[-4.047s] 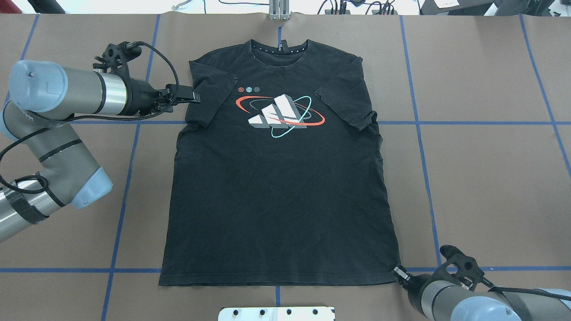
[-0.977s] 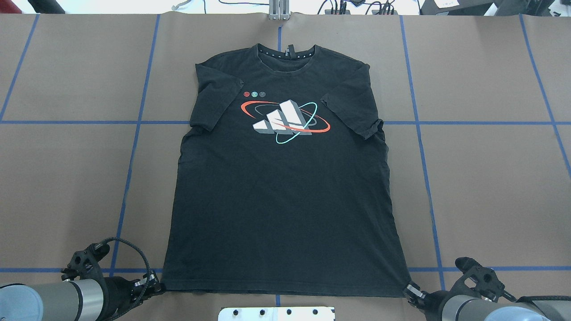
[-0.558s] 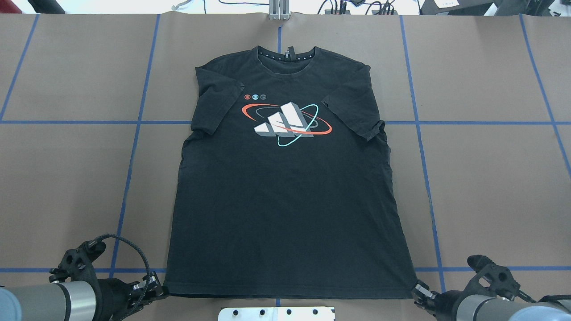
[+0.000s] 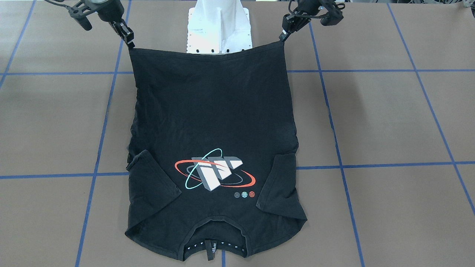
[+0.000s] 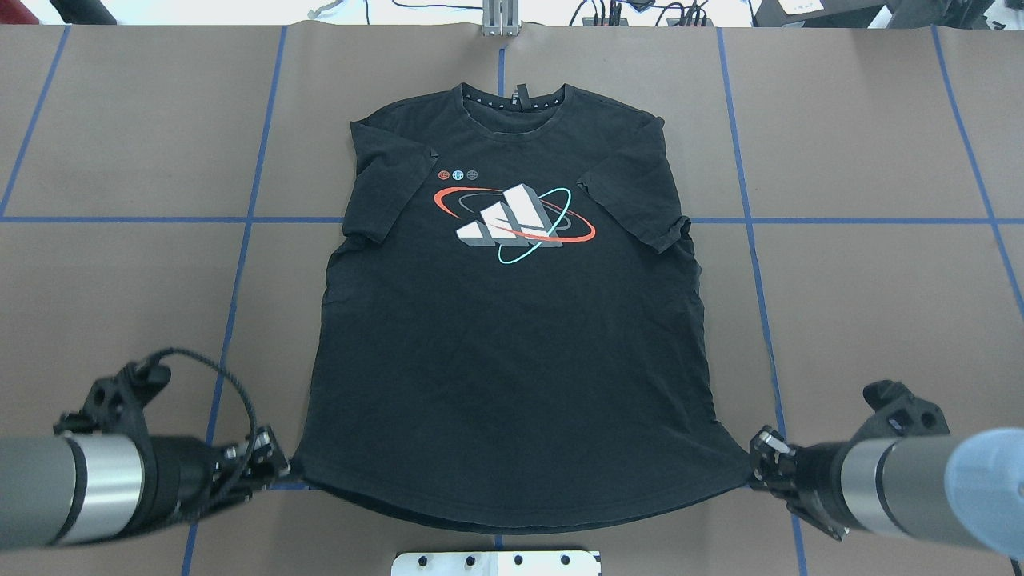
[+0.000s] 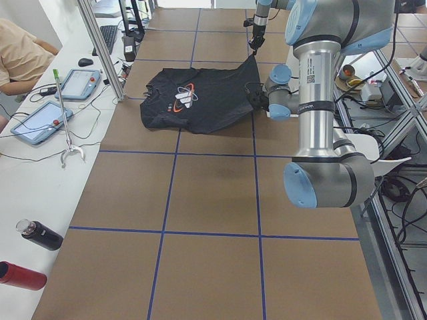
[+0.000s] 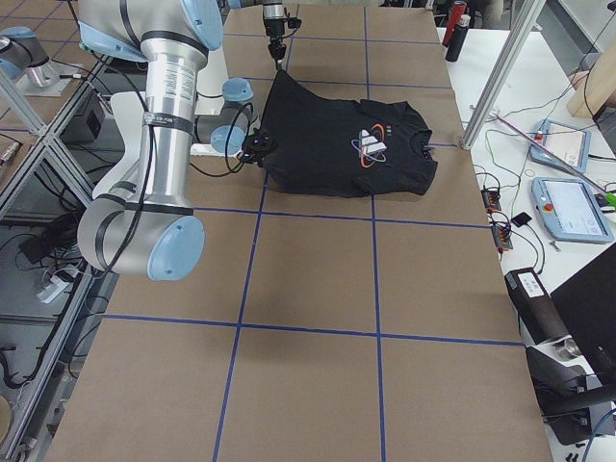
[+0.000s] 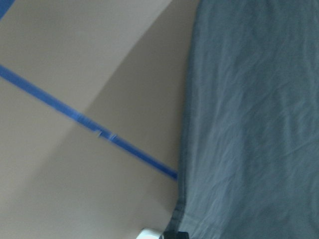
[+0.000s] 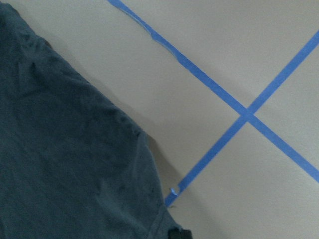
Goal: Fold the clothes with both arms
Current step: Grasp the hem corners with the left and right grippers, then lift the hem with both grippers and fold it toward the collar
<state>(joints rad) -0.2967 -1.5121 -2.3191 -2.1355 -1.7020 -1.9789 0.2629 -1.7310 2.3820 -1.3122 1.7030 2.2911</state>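
On the brown paper-covered table (image 5: 880, 280), the black short-sleeved T-shirt (image 5: 512, 360) lies logo-up, collar at 12 o'clock. Left claw (image 5: 278, 466) and right claw (image 5: 758, 462) clamp its raised hem corners at 7 and 5 o'clock.

T-shirt (image 5: 512, 360) matt black cloth; table (image 5: 880, 320) matt paper.

Black T-shirt (image 9: 65, 164) fills the lower left, beside crossing blue tape lines (image 9: 246, 115) on the table (image 9: 239, 45).

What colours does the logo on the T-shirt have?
The logo is red, teal, white and grey; overhead exterior view shows it best.
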